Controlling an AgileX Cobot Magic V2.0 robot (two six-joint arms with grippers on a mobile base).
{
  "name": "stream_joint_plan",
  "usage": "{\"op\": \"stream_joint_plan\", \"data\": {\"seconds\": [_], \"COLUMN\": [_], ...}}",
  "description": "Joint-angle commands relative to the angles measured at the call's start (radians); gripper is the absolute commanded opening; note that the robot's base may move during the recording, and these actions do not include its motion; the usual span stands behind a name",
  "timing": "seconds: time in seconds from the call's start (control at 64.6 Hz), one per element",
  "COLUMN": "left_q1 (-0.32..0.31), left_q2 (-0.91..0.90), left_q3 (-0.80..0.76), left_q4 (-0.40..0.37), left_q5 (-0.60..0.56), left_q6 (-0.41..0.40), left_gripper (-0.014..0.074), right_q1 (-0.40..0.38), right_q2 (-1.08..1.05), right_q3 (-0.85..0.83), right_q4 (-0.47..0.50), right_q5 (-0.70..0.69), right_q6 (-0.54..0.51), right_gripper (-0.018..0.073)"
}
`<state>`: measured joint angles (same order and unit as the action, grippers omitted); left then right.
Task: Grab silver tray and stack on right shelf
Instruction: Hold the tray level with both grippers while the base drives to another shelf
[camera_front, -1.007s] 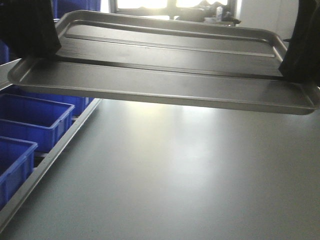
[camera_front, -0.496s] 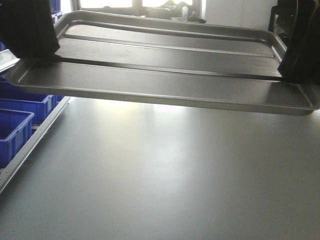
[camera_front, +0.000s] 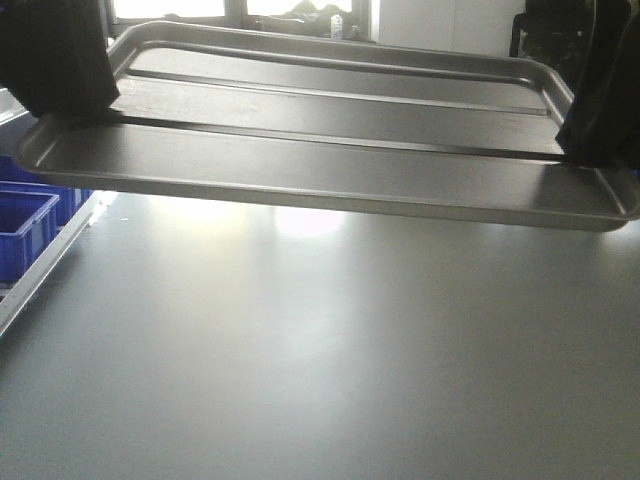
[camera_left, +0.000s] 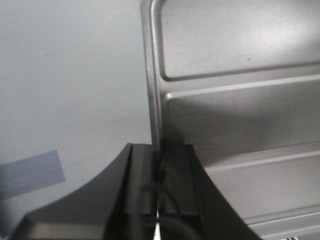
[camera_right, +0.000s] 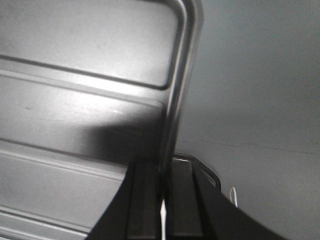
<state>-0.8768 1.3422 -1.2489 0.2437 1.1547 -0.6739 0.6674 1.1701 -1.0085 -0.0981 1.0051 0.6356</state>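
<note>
The silver tray (camera_front: 330, 140) hangs level in the air across the top of the front view, shiny, with two long ribs along its base. My left gripper (camera_front: 75, 112) is shut on its left rim and my right gripper (camera_front: 575, 150) is shut on its right rim. In the left wrist view the left gripper (camera_left: 159, 150) pinches the thin rim of the tray (camera_left: 240, 110). The right wrist view shows the right gripper (camera_right: 162, 167) clamped on the opposite rim of the tray (camera_right: 85, 100). The right shelf is out of view.
A grey floor (camera_front: 330, 350) spreads below the tray. At the far left stand a blue bin (camera_front: 20, 225) and a steel rail (camera_front: 40, 275). Windows and dark clutter show behind the tray. A bluish tape patch (camera_left: 30, 172) lies on the surface under the left gripper.
The background has slid left in the front view: the blue bins and rail have moved toward the left edge. The tray stays at the same place in the frame, held at both ends.
</note>
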Motion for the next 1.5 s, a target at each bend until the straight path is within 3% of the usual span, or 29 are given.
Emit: {"op": "stream_joint_plan", "data": {"seconds": [0.0,1.487], "left_q1": [-0.011,-0.011], "left_q2": [-0.029,-0.029], "left_q3": [-0.022,-0.022], "left_q4": [0.015,0.008], "left_q5": [0.002,0.010], "left_q6": [0.039,0.039], "left_gripper": [-0.0101,-0.0101], "right_q1": [0.002,0.002], "right_q2": [-0.024,-0.024], "right_q3": [-0.027,-0.027], "right_q4": [-0.034,-0.035], "right_q5": [-0.059,-0.059], "right_q6": [-0.025,-0.025], "right_gripper": [0.0056,0.0056]}}
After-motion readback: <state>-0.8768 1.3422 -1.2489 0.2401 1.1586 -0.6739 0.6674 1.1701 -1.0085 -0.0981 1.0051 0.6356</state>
